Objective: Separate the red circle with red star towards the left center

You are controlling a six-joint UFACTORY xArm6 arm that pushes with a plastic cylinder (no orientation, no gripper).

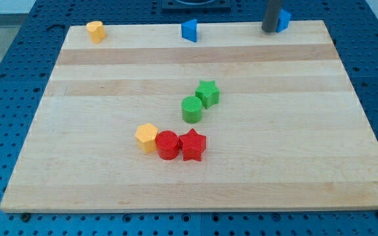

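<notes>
wooden board (97,190) on a blue pegboard table (18,78), light planks running side to side. going from the view's left: yellow block (96,31), roundish or heart-like, shape unclear, sits near the board's top left corner, right at the top edge. yellow hexagon (147,137) lies a bit left of centre, lower half of the board, touching the red circle (167,144) on its right. red circle touches the red star (192,145) on its right, so the three form a tight row, not separated. above and right of them, green circle (191,109) sits near board centre, touching the green star (207,94) up and to its right. blue block (189,30), wedge-like, stands at the top edge around the middle. further right, my tip (270,30) rests at the top edge toward the top right corner, just left of a second blue block (283,20), partly hidden behind the rod, shape unclear. tip is well apart from both red blocks. no claw on this arm, only the rod, so open or closed can't be told.
</notes>
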